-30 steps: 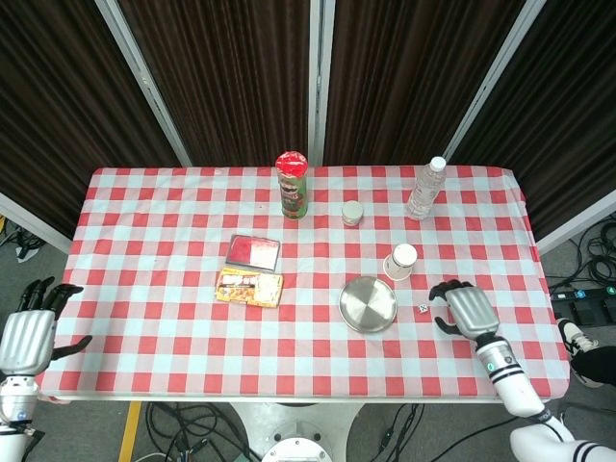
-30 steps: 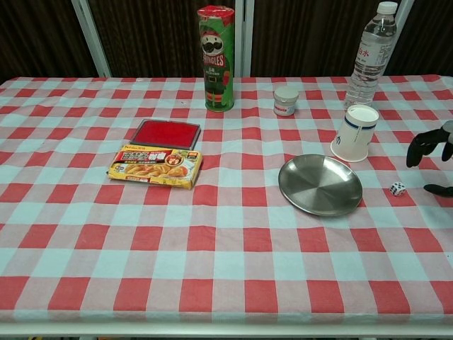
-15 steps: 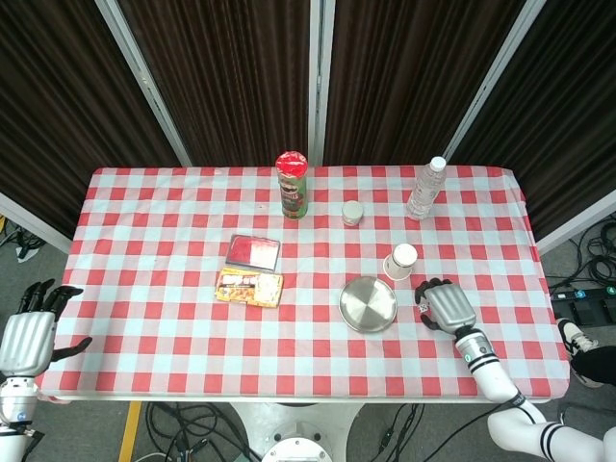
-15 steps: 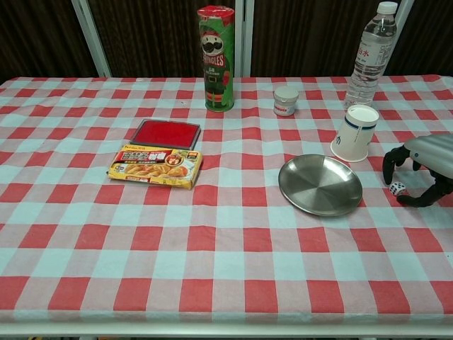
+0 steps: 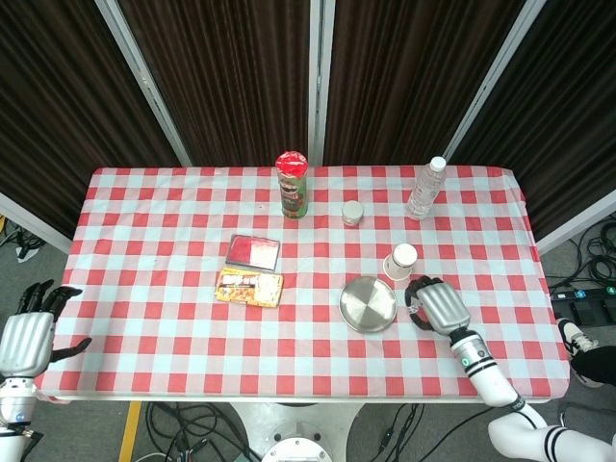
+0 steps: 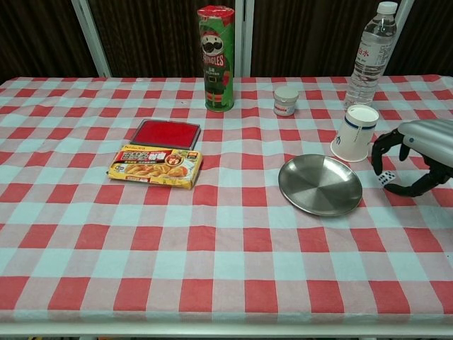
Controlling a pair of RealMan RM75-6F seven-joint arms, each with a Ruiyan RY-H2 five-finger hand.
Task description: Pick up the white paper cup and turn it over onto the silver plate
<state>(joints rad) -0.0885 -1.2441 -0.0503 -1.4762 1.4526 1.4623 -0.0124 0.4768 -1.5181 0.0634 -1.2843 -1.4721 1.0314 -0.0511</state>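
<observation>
The white paper cup [image 5: 402, 261] [image 6: 354, 132] stands upright, mouth down, just behind the right rim of the silver plate [image 5: 367, 304] [image 6: 319, 184]. My right hand [image 5: 435, 303] [image 6: 413, 156] hovers low over the table just right of the plate and in front-right of the cup, fingers curved and apart, holding a small white die. The die [image 6: 386, 178] is pinched between its fingertips. My left hand [image 5: 29, 334] hangs open off the table's front left corner, seen only in the head view.
A green Pringles can [image 6: 216, 58], a small white jar [image 6: 286, 100] and a water bottle [image 6: 369, 54] stand along the back. A red box [image 6: 165, 133] and a yellow food packet [image 6: 155, 167] lie left of centre on the checked tablecloth [image 6: 212, 248].
My right hand has moved left and forward across the table toward the cup, now holding the die. The left hand, cup and plate have not moved.
</observation>
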